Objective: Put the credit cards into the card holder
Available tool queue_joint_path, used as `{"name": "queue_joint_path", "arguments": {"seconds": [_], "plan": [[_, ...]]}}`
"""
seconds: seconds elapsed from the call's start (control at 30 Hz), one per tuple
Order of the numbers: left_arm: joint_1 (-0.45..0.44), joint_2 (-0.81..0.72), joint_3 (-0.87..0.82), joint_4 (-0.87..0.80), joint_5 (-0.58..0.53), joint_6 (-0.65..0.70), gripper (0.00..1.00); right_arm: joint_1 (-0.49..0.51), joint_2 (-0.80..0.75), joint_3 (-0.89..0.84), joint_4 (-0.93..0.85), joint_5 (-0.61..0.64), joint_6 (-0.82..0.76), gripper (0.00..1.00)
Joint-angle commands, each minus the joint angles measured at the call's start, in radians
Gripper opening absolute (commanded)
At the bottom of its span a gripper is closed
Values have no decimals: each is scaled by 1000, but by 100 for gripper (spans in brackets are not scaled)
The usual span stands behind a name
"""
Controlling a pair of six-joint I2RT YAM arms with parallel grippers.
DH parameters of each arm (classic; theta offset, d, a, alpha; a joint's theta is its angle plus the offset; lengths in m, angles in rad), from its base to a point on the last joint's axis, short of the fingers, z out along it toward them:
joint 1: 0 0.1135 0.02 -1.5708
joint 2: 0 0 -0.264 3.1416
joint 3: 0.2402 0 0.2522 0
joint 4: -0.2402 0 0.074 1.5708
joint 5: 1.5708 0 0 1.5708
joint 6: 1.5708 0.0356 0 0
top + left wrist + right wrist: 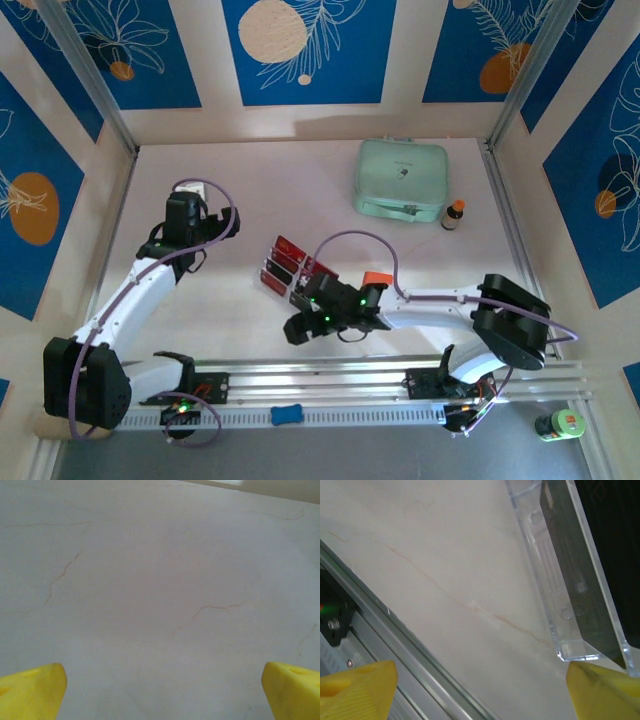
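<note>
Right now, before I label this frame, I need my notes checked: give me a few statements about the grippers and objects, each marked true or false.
1. The left gripper is open above bare table. True.
2. The right gripper is shut on a red card. False: its fingers stand apart, empty, beside the clear rack.
3. The red cards sit in the clear rack. True.
4. The orange card holder lies on the mint-green case. False: it lies on the table, apart from the case.
5. A small bottle stands beside the mint-green case. True.
</note>
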Motion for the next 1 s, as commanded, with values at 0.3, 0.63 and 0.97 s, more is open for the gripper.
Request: {"name": "queue_joint_path", "arguments": {"seconds": [0.3, 0.63, 0.97], "plan": [[-17, -3, 12, -77, -18, -91, 100, -148, 180, 170, 108, -25, -97, 87], [-32, -8, -89, -209, -85, -253, 100, -212, 29, 131, 54, -118, -124, 86], [-88, 90, -118, -224, -127, -264, 100, -299, -78, 34, 51, -128, -107, 86]]}}
